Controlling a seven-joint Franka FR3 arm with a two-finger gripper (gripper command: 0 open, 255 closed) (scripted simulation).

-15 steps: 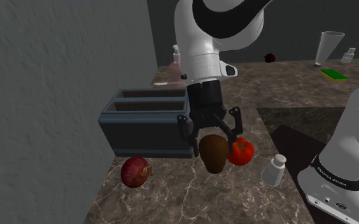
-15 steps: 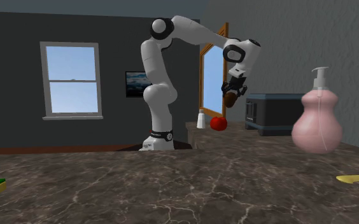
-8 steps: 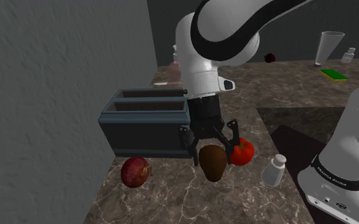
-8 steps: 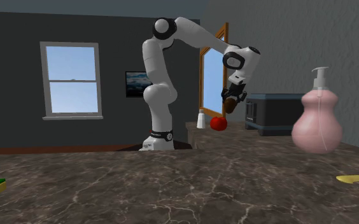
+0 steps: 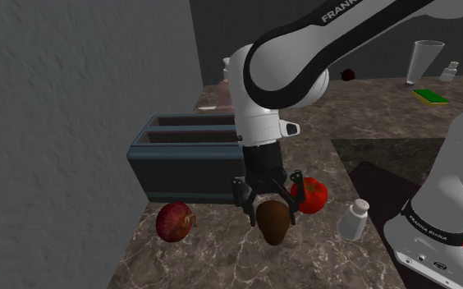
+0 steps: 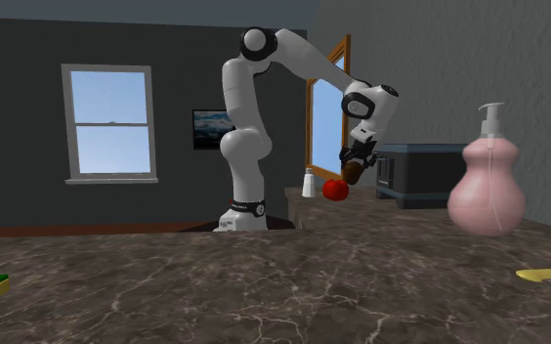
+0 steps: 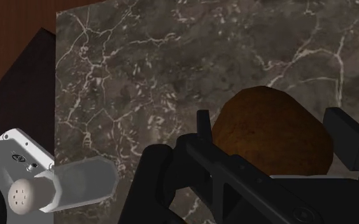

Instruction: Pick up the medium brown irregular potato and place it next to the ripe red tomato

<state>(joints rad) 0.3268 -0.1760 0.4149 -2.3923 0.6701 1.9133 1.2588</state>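
Note:
The brown potato hangs just above the marble counter, clasped by my black gripper, which is shut on it. In the wrist view the potato sits between the fingers with the counter below. The red tomato rests on the counter right beside the potato, on the shoulder view's right. In the second exterior view the gripper holds the potato low, close to the tomato.
A dark toaster stands behind the gripper. A red onion lies at the shoulder view's left of the potato. A white shaker stands near the arm's base. A pink soap dispenser is close in the second exterior view.
The gripper has come down toward the counter with the potato in it, ending low beside the tomato. The tomato, onion and shaker have not moved.

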